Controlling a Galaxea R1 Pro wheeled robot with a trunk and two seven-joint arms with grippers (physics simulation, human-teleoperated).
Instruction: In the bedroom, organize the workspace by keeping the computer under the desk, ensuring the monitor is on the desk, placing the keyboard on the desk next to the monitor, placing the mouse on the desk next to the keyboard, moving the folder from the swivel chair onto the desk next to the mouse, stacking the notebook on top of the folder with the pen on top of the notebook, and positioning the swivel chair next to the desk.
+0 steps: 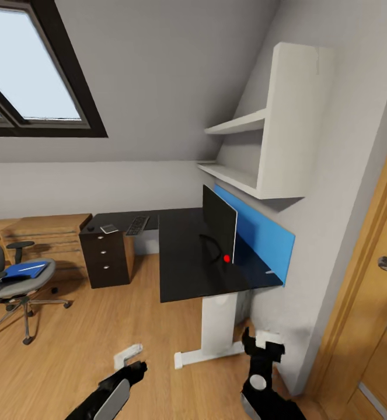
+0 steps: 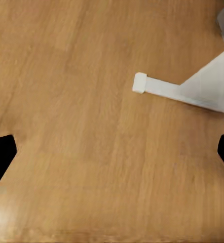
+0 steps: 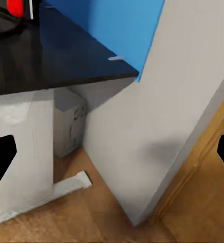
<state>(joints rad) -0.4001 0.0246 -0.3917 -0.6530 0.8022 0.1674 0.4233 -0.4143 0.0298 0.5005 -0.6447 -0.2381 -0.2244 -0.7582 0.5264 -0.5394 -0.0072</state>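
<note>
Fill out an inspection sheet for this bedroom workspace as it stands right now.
Surface: desk glossy black top, mostly bare at the near end.
Job's things: monitor upright on the desk by the blue back panel; keyboard and a small grey-white notebook at the far end; blue folder on the swivel chair, which stands apart from the desk; grey box, probably the computer, under the desk.
Clutter: small pale stick on the desk's near corner, possibly the pen.
Grippers: left gripper and right gripper open, holding nothing.
Cables: none in view.
Surroundings: skylight, wall shelves, wooden door, wood floor.
</note>
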